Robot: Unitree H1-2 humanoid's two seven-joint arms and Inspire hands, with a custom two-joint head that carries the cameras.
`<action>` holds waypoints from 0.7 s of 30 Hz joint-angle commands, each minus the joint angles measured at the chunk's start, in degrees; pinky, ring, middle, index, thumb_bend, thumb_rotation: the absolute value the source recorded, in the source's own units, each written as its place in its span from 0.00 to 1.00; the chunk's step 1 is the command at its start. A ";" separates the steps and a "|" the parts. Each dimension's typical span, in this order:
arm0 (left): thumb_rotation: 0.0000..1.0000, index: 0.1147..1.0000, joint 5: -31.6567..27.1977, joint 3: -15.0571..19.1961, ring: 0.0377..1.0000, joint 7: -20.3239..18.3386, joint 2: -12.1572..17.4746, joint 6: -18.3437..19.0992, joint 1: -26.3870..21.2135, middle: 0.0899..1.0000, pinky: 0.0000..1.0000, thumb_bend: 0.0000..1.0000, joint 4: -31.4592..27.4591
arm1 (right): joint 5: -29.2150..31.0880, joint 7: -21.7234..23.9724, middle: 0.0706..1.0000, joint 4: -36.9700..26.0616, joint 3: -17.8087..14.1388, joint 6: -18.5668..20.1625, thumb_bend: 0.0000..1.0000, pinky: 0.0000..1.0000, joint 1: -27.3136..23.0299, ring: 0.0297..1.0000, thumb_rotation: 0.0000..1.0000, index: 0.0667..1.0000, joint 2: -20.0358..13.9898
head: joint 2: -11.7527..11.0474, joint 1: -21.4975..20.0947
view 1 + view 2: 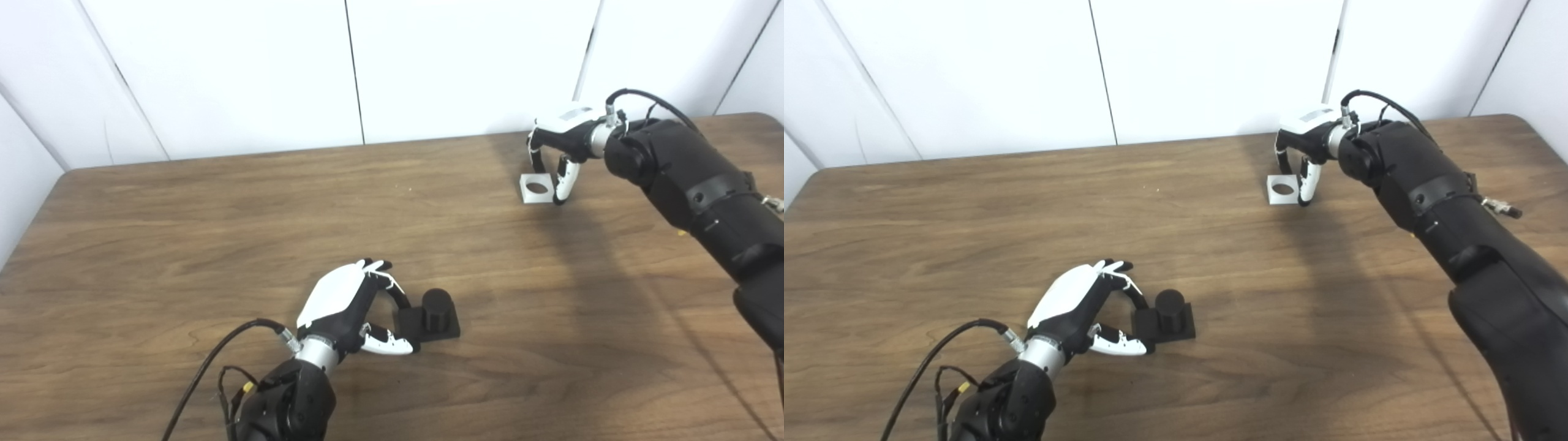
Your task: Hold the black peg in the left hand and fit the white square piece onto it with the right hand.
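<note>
The black peg (436, 309) stands upright on its square black base, which rests on the table near the front middle. My left hand (352, 306) is at the base's left side, with its fingers over the base's left edge and its thumb against the near corner, part open. The white square piece (536, 187), with a round hole, lies on the table at the far right. My right hand (560, 144) reaches down over it, with fingers behind its far edge and the thumb on its right edge, part open.
The wooden table (245, 208) ends at a white wall behind and at its left edge. My right forearm (698, 184) stretches across the table's right side. A black cable (208, 367) loops by my left wrist.
</note>
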 commanded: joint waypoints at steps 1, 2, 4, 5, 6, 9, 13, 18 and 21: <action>0.08 0.42 0.85 -0.29 1.00 0.06 -0.54 0.21 -0.41 0.93 1.00 0.49 0.81 | 0.33 -0.14 0.87 -1.71 -0.91 -0.43 0.52 1.00 -2.83 1.00 0.14 0.45 -1.12 | 0.05 0.04; 0.08 0.42 0.87 -0.34 1.00 0.14 -0.53 0.19 -0.45 0.93 1.00 0.49 0.89 | 0.30 -0.16 0.87 -1.76 -0.90 -0.41 0.52 1.00 -2.84 1.00 0.14 0.45 -1.11 | 0.05 0.09; 0.08 0.42 1.01 -0.47 1.00 0.24 -0.46 0.15 -0.54 0.93 1.00 0.49 1.02 | 0.24 -0.40 0.87 -1.73 -0.96 -0.19 0.52 1.00 -2.80 1.00 0.14 0.45 -1.02 | 0.03 0.18; 0.08 0.42 1.10 -0.52 1.00 0.26 -0.45 0.14 -0.56 0.93 1.00 0.49 1.06 | 0.22 -0.46 0.87 -1.71 -0.97 -0.10 0.52 1.00 -2.79 1.00 0.14 0.45 -0.99 | 0.03 0.18; 0.08 0.42 1.00 -0.52 1.00 0.43 -0.44 0.11 -0.53 0.93 1.00 0.49 1.09 | 0.15 -0.28 0.87 -1.74 -0.93 0.14 0.52 1.00 -2.79 1.00 0.14 0.46 -0.96 | 0.03 0.22; 0.08 0.42 1.16 -0.37 1.00 0.46 -0.57 0.17 -0.41 0.93 1.00 0.49 1.11 | 0.07 -0.13 0.88 -1.59 -0.85 0.36 0.52 1.00 -2.84 1.00 0.14 0.46 -0.93 | 0.02 0.21; 0.08 0.42 1.13 -0.25 1.00 0.87 -0.63 0.16 -0.28 0.93 1.00 0.49 1.12 | 0.00 -0.11 0.88 -1.42 -0.84 0.49 0.52 1.00 -2.95 1.00 0.14 0.46 -0.94 | 0.01 0.27; 0.08 0.42 1.68 0.54 1.00 0.02 -1.46 0.25 -0.04 0.94 1.00 0.49 0.98 | 0.14 -0.59 0.88 -1.25 -1.01 0.22 0.52 1.00 -2.93 1.00 0.15 0.46 -1.01 | 0.01 0.30; 0.08 0.42 1.75 0.39 1.00 0.13 -1.25 0.20 -0.14 0.94 1.00 0.49 0.97 | 0.15 -0.64 0.88 -0.99 -0.98 0.14 0.52 1.00 -3.05 1.00 0.15 0.46 -0.95 | -0.01 0.40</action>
